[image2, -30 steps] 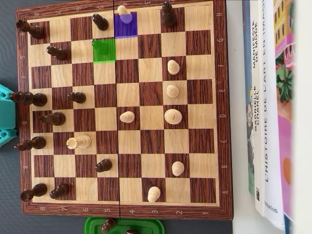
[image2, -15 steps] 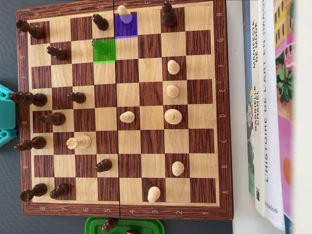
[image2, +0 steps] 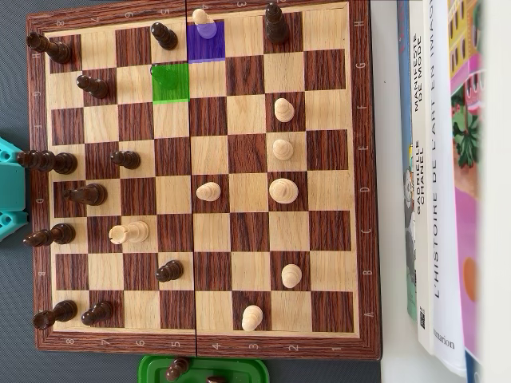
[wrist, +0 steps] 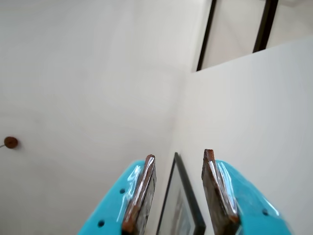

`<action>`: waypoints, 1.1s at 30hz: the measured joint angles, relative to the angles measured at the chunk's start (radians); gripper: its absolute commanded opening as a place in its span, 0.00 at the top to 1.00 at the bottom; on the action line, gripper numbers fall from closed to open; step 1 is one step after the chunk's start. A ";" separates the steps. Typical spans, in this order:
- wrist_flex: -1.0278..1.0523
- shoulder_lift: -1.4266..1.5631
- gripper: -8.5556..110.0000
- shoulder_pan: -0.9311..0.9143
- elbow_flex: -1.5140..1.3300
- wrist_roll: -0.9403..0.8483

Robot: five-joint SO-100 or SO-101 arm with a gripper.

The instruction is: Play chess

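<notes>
In the overhead view a wooden chessboard (image2: 361, 159) carries several dark pieces, mostly on its left side, and several light pieces, mostly on its right. One square is marked purple (image2: 206, 49), with a light piece (image2: 204, 19) at its top edge. A green-marked square (image2: 170, 83) holds a piece. A dark piece (image2: 164, 35) is left of the purple square. In the wrist view my gripper (wrist: 179, 154) points up at a white wall, jaws apart with nothing between them. It does not show over the board.
Books (image2: 447, 199) lie along the board's right side. A green tray (image2: 204, 370) below the board holds dark pieces (image2: 176, 369). Teal arm parts (image2: 8, 191) sit at the left edge. The wrist view shows a framed picture (wrist: 183, 205) and a brown knob (wrist: 11, 142).
</notes>
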State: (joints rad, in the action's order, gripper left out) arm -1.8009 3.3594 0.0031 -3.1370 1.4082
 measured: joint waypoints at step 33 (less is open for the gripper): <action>0.000 -0.198 0.80 0.003 0.176 0.000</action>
State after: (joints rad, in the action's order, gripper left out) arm -1.8009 3.1615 0.0061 -2.9606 1.4082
